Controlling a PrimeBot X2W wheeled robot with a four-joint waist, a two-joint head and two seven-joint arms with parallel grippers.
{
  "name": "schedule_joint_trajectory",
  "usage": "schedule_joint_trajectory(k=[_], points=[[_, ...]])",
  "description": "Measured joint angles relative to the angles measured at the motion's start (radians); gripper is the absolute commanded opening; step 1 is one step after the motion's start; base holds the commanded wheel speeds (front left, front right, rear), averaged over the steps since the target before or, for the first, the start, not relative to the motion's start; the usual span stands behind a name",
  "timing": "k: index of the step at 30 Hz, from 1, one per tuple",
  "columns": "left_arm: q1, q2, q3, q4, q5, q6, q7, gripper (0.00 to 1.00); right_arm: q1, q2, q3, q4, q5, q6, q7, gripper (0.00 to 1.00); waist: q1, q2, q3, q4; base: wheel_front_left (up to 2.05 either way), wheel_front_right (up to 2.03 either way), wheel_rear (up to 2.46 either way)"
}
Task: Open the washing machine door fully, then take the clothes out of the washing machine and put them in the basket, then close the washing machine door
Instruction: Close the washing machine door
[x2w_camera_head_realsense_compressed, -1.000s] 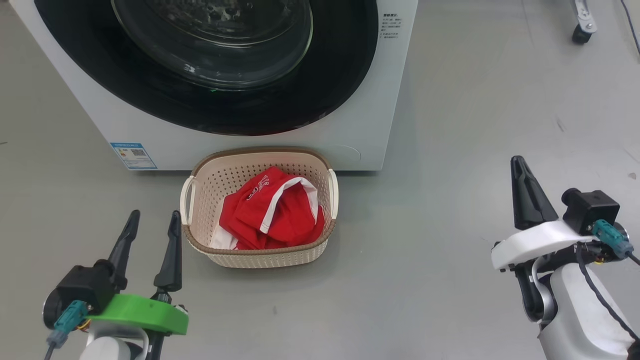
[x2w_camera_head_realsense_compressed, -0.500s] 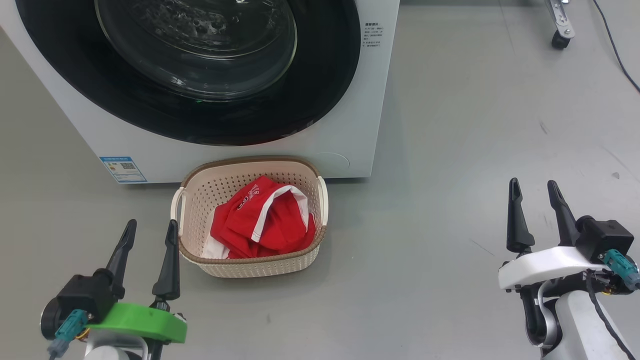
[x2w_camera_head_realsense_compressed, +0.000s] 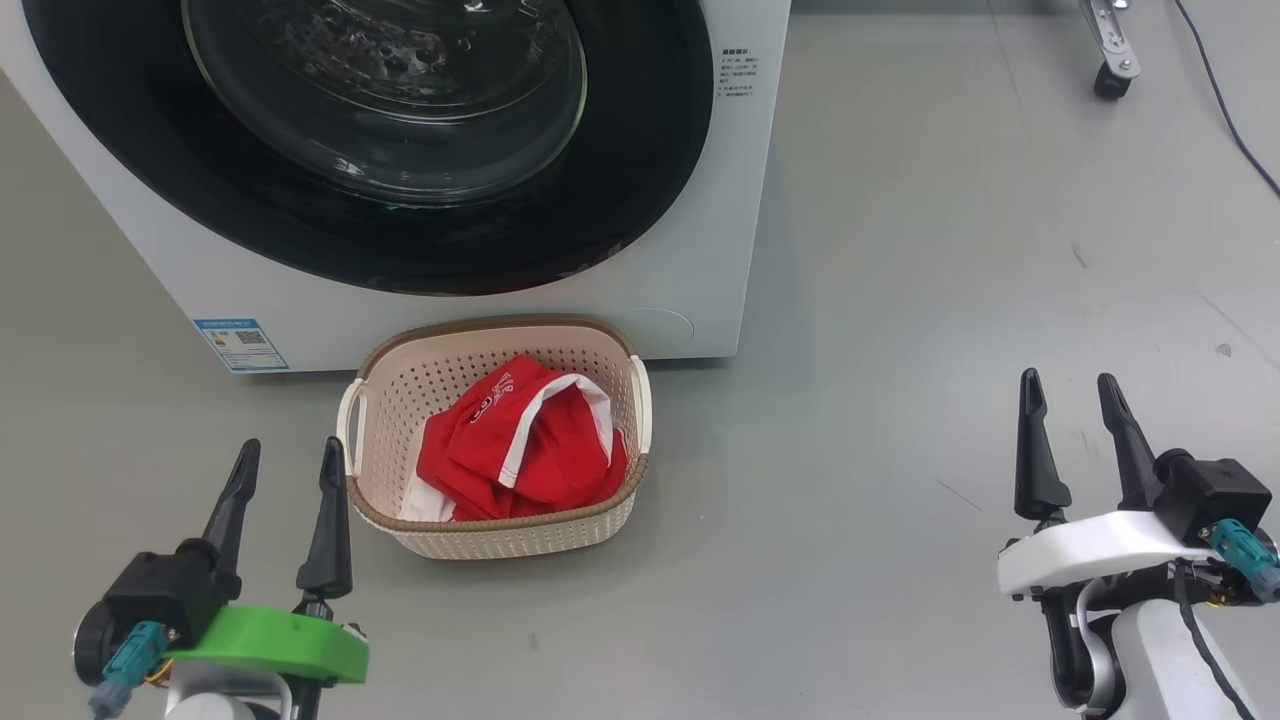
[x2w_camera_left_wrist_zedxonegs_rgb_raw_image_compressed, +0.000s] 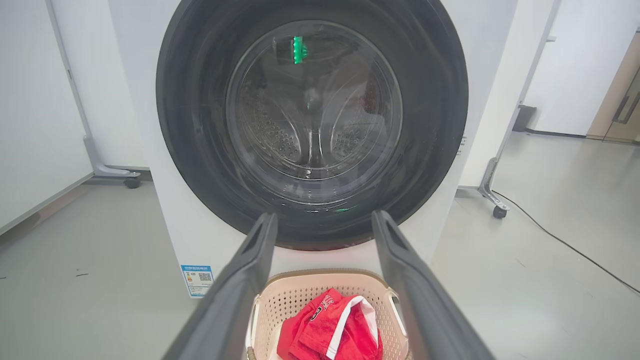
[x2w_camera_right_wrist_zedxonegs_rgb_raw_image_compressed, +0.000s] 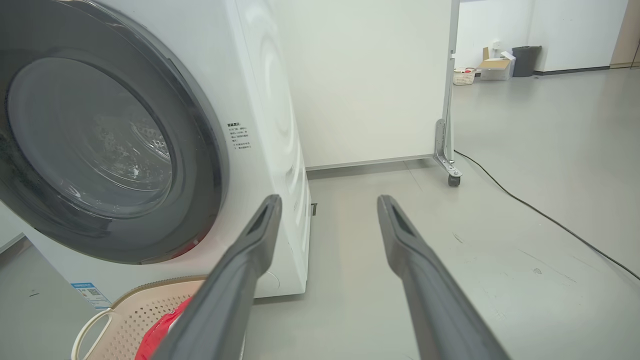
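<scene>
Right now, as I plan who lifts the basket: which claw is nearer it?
Left. The left claw sits open close beside the basket, on its left; the right claw is open far off to its right.

The washing machine (x2w_camera_right_wrist_zedxonegs_rgb_raw_image_compressed: 270, 100) occupies the frame's left, its door (x2w_camera_right_wrist_zedxonegs_rgb_raw_image_compressed: 100, 150) shut. At lower left, the basket (x2w_camera_right_wrist_zedxonegs_rgb_raw_image_compressed: 120, 325) holds red clothes (x2w_camera_right_wrist_zedxonegs_rgb_raw_image_compressed: 157, 340). The right gripper (x2w_camera_right_wrist_zedxonegs_rgb_raw_image_compressed: 328, 200) rises from bottom centre, fingers spread.

- Small blue label sticker (x2w_camera_head_realsense_compressed: 241, 344) on the big white front-loading washing machine (x2w_camera_head_realsense_compressed: 722, 230): QR code, print too small to read.
- Dark printed lines (x2w_camera_head_realsense_compressed: 735, 70) on its front: unreadable.
- White lettering (x2w_camera_head_realsense_compressed: 490, 398) on the red fabric clothes (x2w_camera_head_realsense_compressed: 545, 460): illegible.
</scene>
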Motion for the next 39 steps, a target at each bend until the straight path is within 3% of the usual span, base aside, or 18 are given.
schedule_joint_trajectory(k=[7,25,39], points=[[0.001,-0.010,0.002,-0.002,-0.031,-0.001,0.000,1.00,0.006,0.001,0.003,-0.008,-0.020,0.003,0.000,1.00,0.0000,0.0000,-0.001,-0.001,0.00,0.00,0.00],[0.011,-0.010,0.031,0.041,0.060,-0.001,0.000,1.00,0.026,0.013,0.000,-0.020,-0.044,0.010,0.000,1.00,0.0000,0.0000,-0.005,0.001,0.00,0.00,0.00],[0.012,-0.015,0.017,0.051,0.062,-0.001,0.000,1.00,0.027,0.018,0.000,-0.020,-0.053,0.019,0.000,1.00,0.0000,0.0000,-0.019,0.006,0.00,0.00,0.00]])
